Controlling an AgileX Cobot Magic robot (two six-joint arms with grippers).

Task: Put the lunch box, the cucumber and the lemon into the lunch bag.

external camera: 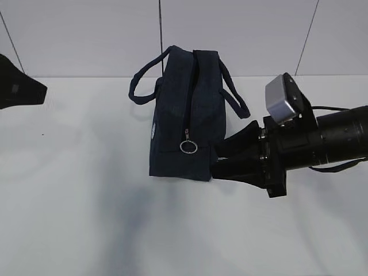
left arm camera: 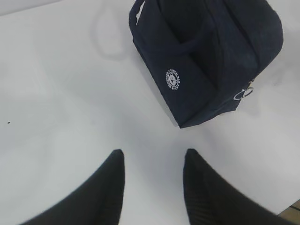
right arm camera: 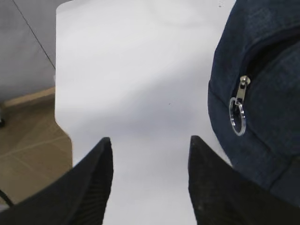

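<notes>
We see the lunch bag (external camera: 185, 115) standing on the white table (external camera: 86, 201), its silver ring pull (external camera: 188, 147) low on the near end. The bag's interior is hidden from us. The right gripper (external camera: 214, 160) sits just beside the bag's right side, jaws apart, grasping nothing. The left gripper (left arm camera: 152, 161) hovers well apart, jaws spread, empty; the exterior view crops it.

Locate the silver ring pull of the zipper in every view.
Exterior view: the ring pull hangs on the bag's near end, at picture centre.
Left wrist view: at the bag's right corner, right edge.
Right wrist view: right side, below the slider.
Shared landmark: the navy lunch bag.
</notes>
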